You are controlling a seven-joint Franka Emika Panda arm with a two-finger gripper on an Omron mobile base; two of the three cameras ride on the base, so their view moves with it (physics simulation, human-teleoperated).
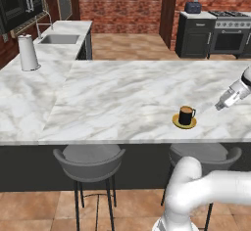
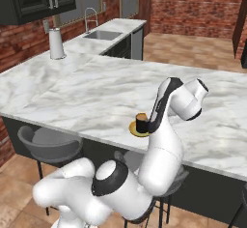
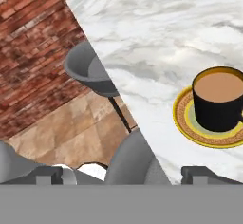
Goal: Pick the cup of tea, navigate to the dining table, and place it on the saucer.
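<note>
The cup of tea (image 1: 186, 115) (image 2: 141, 122) (image 3: 218, 104), a small black mug with orange-brown liquid, stands upright on the saucer (image 1: 175, 121) (image 2: 133, 131) (image 3: 182, 118). The yellow-rimmed saucer lies near the front edge of the marble dining table (image 1: 122, 93) (image 2: 96, 92) (image 3: 156, 28). My gripper (image 1: 218, 106) (image 3: 123, 175) hovers just to the right of the cup, apart from it. It is open, its two fingertips (image 3: 47, 174) spread wide with nothing between them. In the right base view my own arm covers the hand.
Two grey stools (image 1: 89, 159) (image 1: 206, 154) (image 3: 88, 71) stand under the table's front edge. A tall white-grey cylinder (image 1: 28, 53) (image 2: 56, 43) sits on the left wing near the sink (image 1: 59, 39). A stove (image 1: 230, 29) is at the far right.
</note>
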